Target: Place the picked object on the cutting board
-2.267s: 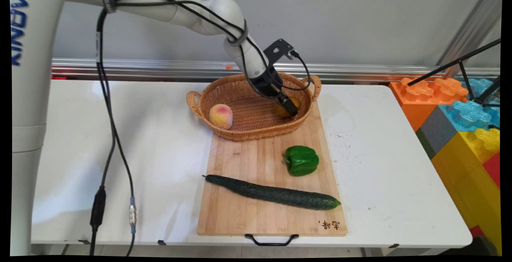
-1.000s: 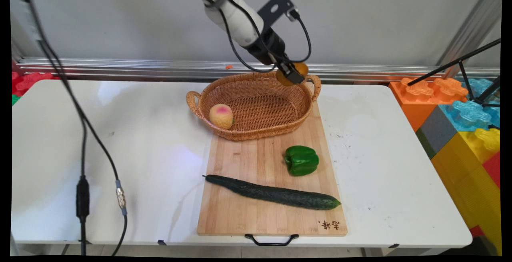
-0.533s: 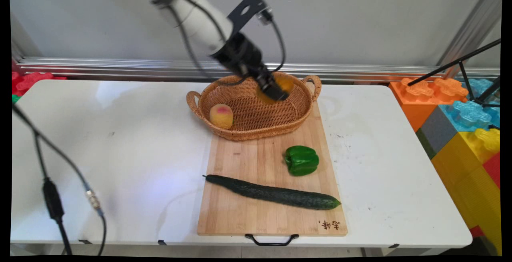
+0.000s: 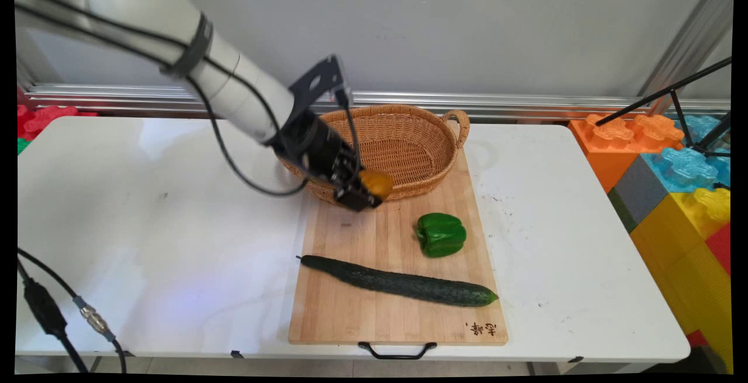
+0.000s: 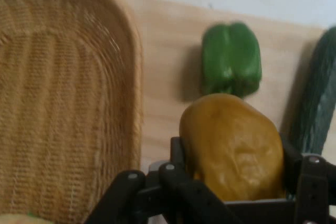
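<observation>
On the wooden cutting board [image 4: 397,289] a long dark cucumber [image 4: 400,281] lies nearest, a glossy green pepper [image 4: 440,234] behind it. Farther, at ten o'clock from the pepper, the gripper [image 4: 367,191] clamps a smooth yellow-orange fruit [image 4: 377,182] (potato-shaped) over the woven wicker basket [image 4: 409,143]'s near rim.

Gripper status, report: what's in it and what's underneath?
Gripper shut on yellow-orange fruit. Held above cutting board, beside basket front rim. Green pepper and cucumber lie on the board, apart from it.
</observation>
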`<state>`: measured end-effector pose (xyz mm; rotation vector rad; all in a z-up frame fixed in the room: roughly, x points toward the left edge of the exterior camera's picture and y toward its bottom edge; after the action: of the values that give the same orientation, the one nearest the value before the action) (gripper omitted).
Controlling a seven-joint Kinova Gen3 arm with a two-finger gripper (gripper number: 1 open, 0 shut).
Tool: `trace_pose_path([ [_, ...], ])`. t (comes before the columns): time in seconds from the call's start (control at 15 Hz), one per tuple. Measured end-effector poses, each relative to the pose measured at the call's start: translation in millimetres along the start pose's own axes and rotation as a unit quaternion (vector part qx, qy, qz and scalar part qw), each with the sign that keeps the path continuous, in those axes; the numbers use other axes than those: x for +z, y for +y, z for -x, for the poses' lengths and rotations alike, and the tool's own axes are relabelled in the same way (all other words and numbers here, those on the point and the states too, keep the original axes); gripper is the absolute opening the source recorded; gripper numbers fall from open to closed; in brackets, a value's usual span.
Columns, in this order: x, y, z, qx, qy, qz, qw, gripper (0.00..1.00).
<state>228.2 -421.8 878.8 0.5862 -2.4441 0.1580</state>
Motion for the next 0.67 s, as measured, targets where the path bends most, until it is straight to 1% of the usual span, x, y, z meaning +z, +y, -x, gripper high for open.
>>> trace_pose_path([
  [0.33, 29, 11, 26, 0.009, -0.018, -0.010, 0.9997, 0.00],
  [0.67, 53, 16, 41, 0.015, -0.029, -0.016, 0.9993, 0.00],
])
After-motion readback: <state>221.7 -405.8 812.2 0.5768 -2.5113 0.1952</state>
